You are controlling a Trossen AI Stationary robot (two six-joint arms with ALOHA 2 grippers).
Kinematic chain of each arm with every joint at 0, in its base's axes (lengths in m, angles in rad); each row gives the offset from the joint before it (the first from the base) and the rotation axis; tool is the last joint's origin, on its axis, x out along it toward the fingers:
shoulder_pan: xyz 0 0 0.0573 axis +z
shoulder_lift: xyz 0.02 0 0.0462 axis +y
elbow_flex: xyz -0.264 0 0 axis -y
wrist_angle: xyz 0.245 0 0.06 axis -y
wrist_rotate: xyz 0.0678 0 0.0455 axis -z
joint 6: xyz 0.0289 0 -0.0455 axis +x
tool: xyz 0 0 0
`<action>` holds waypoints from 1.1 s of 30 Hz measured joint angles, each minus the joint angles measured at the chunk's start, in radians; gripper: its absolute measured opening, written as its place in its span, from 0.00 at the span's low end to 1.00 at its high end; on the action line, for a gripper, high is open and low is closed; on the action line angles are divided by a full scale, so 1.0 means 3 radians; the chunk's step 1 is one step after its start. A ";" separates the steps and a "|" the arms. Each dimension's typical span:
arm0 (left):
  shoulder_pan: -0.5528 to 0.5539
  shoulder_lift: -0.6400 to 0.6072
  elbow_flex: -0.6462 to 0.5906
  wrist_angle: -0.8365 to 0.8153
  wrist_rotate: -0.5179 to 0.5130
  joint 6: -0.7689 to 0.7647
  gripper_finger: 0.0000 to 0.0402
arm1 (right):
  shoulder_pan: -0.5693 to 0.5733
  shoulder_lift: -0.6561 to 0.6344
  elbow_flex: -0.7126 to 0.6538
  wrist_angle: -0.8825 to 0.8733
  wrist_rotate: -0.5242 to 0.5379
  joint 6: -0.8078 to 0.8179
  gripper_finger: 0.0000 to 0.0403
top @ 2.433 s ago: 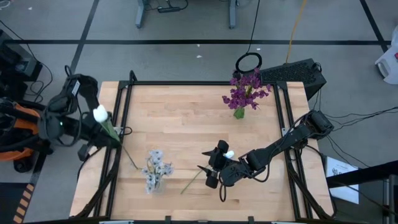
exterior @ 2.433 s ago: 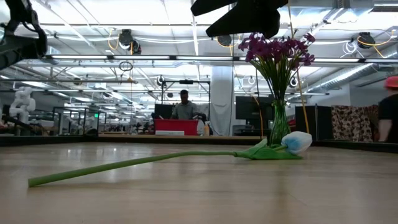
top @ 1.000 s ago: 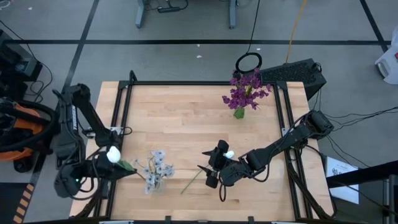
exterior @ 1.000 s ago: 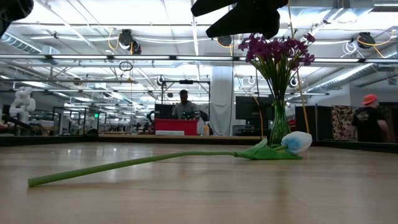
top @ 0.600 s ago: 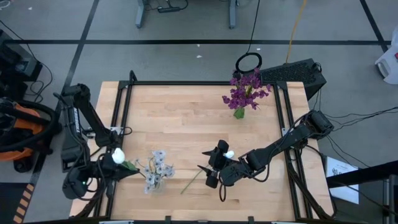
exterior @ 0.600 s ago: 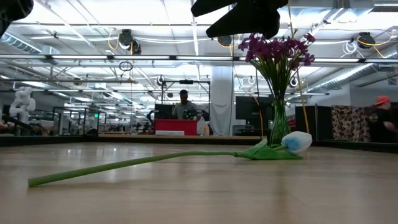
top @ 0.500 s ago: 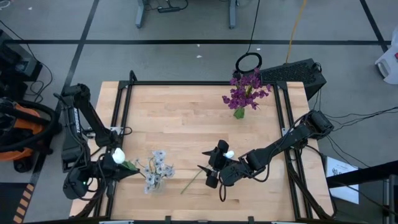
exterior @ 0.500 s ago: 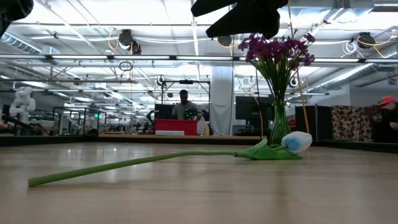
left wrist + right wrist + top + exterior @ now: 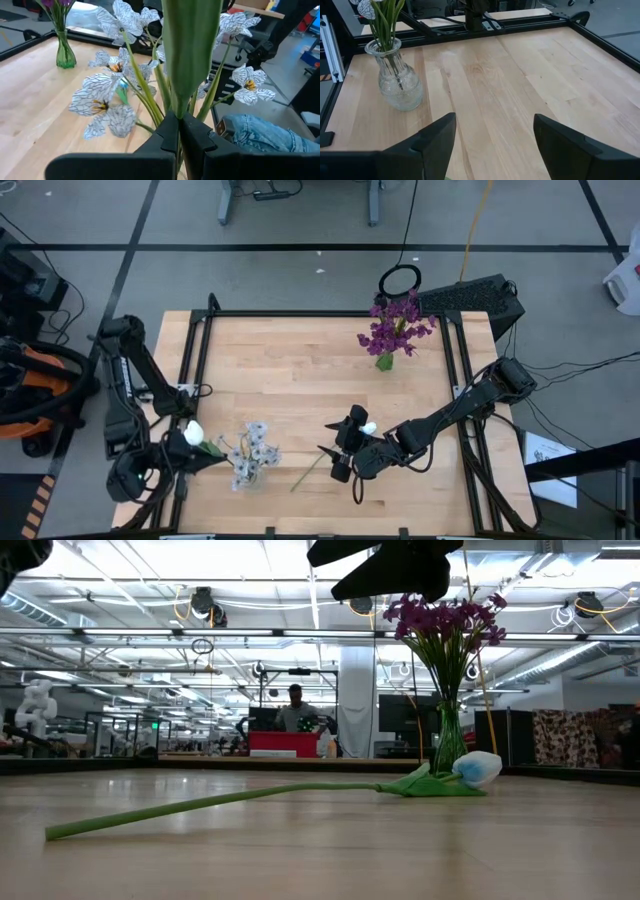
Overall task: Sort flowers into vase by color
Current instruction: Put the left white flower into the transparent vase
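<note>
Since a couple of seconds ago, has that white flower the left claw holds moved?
Yes. The white flower went from the table's left rail toward the near edge, beside the clear vase.

The high view looks straight down on the whole wooden surface (image 9: 300, 370). The low view sits at surface height, facing level across it into the room. Each wrist view looks forward, close, past its own fingers. The green vase of purple flowers (image 9: 395, 330) shows in the high, low and left wrist views.
</note>
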 joint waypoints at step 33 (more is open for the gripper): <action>0.0234 0.0751 0.0000 0.0532 -0.0083 -0.0089 0.03 | 0.0000 0.0001 0.0001 -0.0001 -0.0001 0.0000 0.64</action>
